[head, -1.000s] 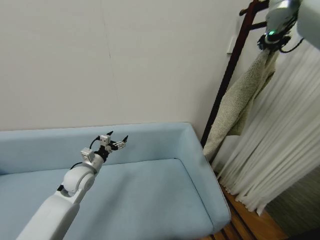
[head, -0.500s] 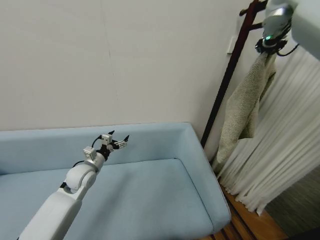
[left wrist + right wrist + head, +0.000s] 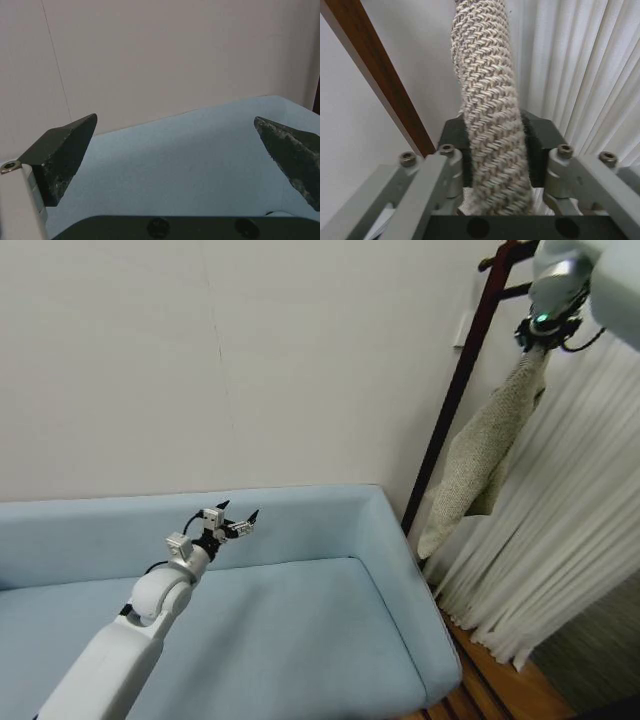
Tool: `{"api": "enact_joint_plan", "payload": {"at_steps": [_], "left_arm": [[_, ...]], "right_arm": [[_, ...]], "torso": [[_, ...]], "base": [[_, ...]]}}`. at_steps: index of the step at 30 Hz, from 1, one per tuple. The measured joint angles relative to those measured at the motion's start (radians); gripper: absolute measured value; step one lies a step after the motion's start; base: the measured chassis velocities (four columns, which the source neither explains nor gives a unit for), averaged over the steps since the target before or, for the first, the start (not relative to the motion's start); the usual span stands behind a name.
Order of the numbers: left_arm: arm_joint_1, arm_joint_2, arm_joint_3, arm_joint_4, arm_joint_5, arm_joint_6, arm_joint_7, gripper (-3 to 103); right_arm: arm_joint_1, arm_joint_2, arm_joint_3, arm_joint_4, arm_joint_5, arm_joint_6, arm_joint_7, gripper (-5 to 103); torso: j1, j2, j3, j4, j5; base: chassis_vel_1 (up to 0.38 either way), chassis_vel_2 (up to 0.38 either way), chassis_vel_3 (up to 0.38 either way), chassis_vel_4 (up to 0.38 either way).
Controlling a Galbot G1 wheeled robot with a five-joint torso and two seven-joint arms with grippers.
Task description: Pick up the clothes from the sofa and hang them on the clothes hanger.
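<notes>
A beige knitted garment [image 3: 478, 462] hangs from my right gripper [image 3: 532, 345], which is raised at the upper right beside the dark wooden clothes stand [image 3: 456, 390]. In the right wrist view the knit [image 3: 490, 110] runs between the black pads, so the gripper [image 3: 495, 150] is shut on it, with a brown bar of the stand [image 3: 380, 75] close by. My left gripper [image 3: 238, 524] is held over the light blue sofa [image 3: 300, 640] near its backrest, open and empty; its two dark fingertips [image 3: 65, 155] stand wide apart in the left wrist view.
White curtains [image 3: 570, 530] hang right behind the stand and the garment. The stand's pole comes down past the sofa's right arm [image 3: 415, 590]. A wooden floor [image 3: 500, 685] lies beyond the sofa's right end. A plain wall [image 3: 250, 360] rises behind.
The right gripper has shifted slightly near the stand's top, and the hanging garment has swung, its lower end moving sideways. The left arm has barely moved.
</notes>
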Motion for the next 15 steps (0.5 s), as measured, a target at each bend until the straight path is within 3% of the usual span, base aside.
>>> {"api": "enact_joint_plan", "payload": {"at_steps": [2, 5, 8, 10, 15], "left_arm": [[0.001, 0.001, 0.000, -0.002, 0.000, 0.000, 0.000, 100], [0.004, 0.007, -0.004, -0.009, -0.001, 0.000, -0.002, 100], [0.006, 0.010, -0.008, -0.014, -0.002, 0.001, -0.003, 100], [0.009, 0.012, -0.011, -0.017, -0.003, 0.001, -0.005, 100], [0.019, 0.008, -0.019, -0.022, -0.004, 0.001, -0.017, 100]], "right_arm": [[0.000, -0.003, 0.000, 0.009, 0.000, 0.000, 0.002, 32], [0.000, -0.022, -0.006, 0.046, -0.006, 0.001, 0.008, 48], [0.005, -0.033, -0.013, 0.067, -0.012, 0.006, 0.008, 54], [0.017, -0.046, -0.029, 0.093, -0.017, 0.024, 0.007, 65], [0.065, -0.093, -0.086, 0.187, -0.046, 0.043, -0.023, 81]], "torso": [[0.000, 0.000, 0.000, 0.0001, 0.0000], [0.000, 0.000, 0.000, 0.0000, -0.0001], [0.000, 0.000, 0.000, -0.0001, 0.0005], [0.000, 0.000, 0.000, 0.0000, 0.0003], [0.000, 0.000, 0.000, 0.0001, 0.0002]], "base": [[0.000, 0.000, 0.000, 0.000], [0.000, 0.000, 0.000, 0.000], [0.000, 0.000, 0.000, 0.000], [0.000, 0.000, 0.000, 0.000], [0.000, 0.000, 0.000, 0.000]]}}
